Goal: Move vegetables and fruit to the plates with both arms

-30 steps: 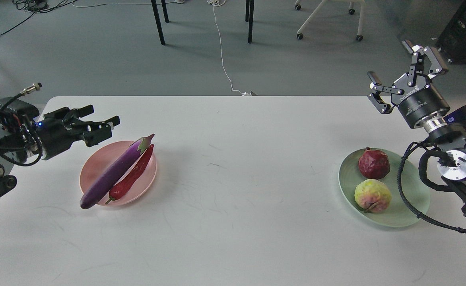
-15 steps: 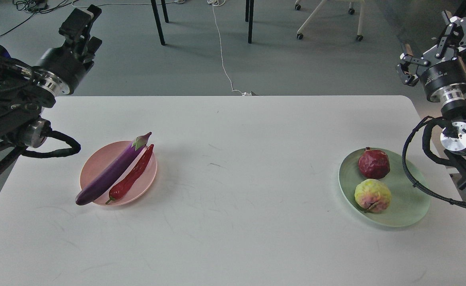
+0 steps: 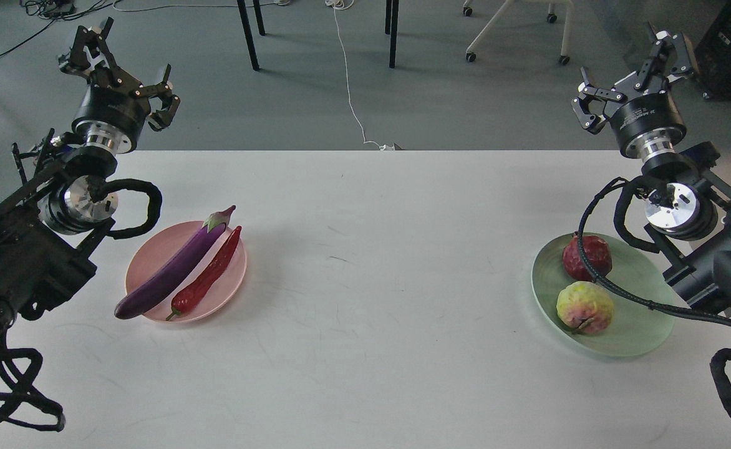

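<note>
Left pincer (image 3: pixel 116 65) raised beyond the worktop (image 3: pixel 365 349), fingers spread wide, empty, eggplant (image 3: pixel 175 268) and chili pepper (image 3: pixel 206 277) side by side on pink plate (image 3: pixel 147 249), pomegranate (image 3: pixel 587 257) and yellow-green fruit (image 3: pixel 585 307) on green plate (image 3: pixel 643 312), right pincer (image 3: pixel 634 68) raised, wide, empty

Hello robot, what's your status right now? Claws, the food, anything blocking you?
Left claw open, raised, holding nothing; right claw the same. Eggplant and chili on pink plate; pomegranate and yellow-green fruit on green plate. Nothing in the way.
</note>
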Action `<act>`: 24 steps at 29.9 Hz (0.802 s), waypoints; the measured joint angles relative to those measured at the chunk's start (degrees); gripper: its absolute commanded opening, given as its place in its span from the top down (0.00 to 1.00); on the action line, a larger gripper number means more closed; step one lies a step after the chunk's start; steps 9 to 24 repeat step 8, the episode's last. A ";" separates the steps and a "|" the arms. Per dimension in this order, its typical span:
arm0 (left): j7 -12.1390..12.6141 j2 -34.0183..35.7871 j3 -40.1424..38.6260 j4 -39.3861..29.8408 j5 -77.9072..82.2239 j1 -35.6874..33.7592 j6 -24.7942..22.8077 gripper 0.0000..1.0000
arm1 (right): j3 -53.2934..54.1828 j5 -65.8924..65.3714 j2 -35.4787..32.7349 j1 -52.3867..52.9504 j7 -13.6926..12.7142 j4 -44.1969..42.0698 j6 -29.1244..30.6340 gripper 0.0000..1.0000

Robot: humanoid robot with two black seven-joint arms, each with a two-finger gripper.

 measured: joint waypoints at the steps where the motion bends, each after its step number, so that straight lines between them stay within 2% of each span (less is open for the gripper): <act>1: 0.34 -0.33 -0.14 0.16 -0.31 0.29 -0.06 0.02 | 0.22 0.41 0.79 -0.02 -0.16 -0.11 0.01 0.01; 8: 1.00 -1.97 0.02 1.09 -0.66 0.99 -0.27 0.02 | -0.60 0.77 4.12 -0.11 -0.23 -1.44 0.18 0.01; 24: 1.00 -1.97 0.02 1.09 -0.66 0.99 -0.27 0.02 | -0.60 0.77 4.12 -0.11 -0.23 -1.44 0.18 0.01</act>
